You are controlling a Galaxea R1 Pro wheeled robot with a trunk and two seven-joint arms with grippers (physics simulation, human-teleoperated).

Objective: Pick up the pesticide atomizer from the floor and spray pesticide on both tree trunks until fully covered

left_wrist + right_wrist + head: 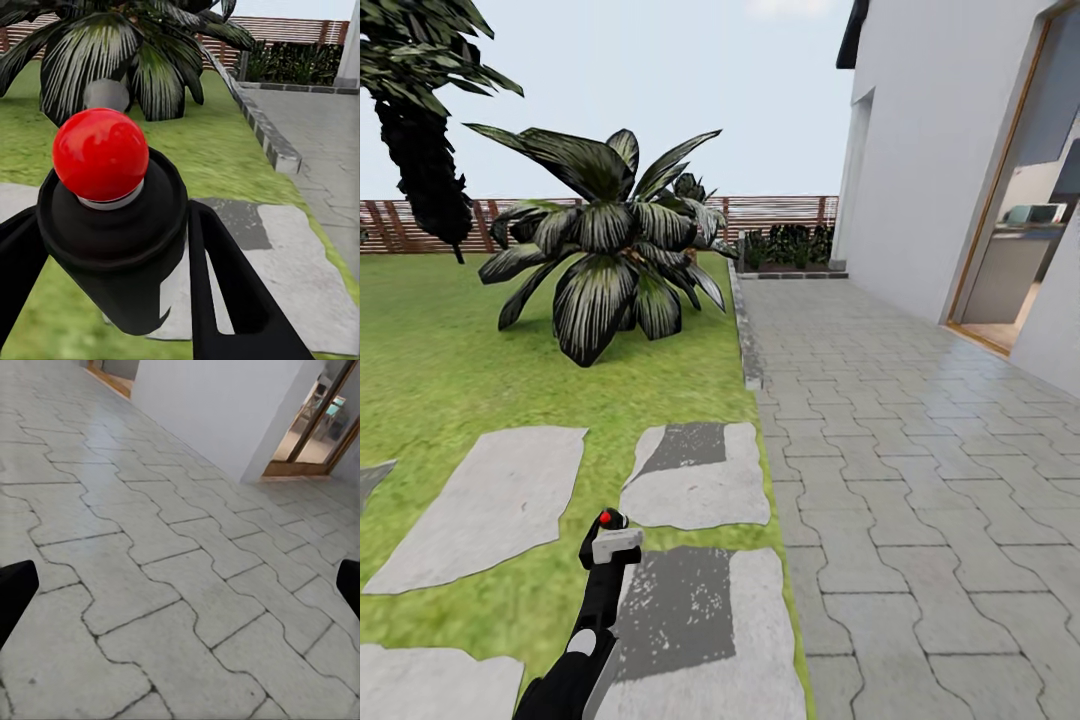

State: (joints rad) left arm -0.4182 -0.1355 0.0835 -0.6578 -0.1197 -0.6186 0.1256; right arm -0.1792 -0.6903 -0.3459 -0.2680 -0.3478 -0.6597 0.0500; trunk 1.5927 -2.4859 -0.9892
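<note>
The black pesticide atomizer with its round red cap [100, 154] sits in my left gripper [112, 247], my two black fingers [225, 292] closed against its dark body on either side. In the left wrist view the red cap faces the camera and the body runs away below it, so its long axis lies roughly along my fingers. In the head view the atomizer [606, 520] shows as a small red-and-black tip above the white block of my left arm [595, 620], pointing up and forward over the grass, toward the low palm-like plant with broad striped leaves [605, 250].

Below and around it lie pale flat stepping stones [695, 480] set in the green lawn [430, 350]. A grey stone kerb [745, 330] runs along the lawn's edge, and past it, to my right, is the grey interlocking paved path [920, 480]. At the path's far end a dark raised planter bed [790, 268] holds a row of small dark shrubs [785, 243].

My right gripper [180, 585] hangs over the paving, its two black fingertips [15, 592] wide apart at the edges of the right wrist view with nothing between them.

Beyond the lawn stands the brown slatted wooden fence [770, 210]. A dark, rough-barked trunk with drooping fronds [425, 170] rises at the far left. The white house wall [930, 150] fills the right side, with a wood-framed glass doorway [1010, 220] open onto a room.
</note>
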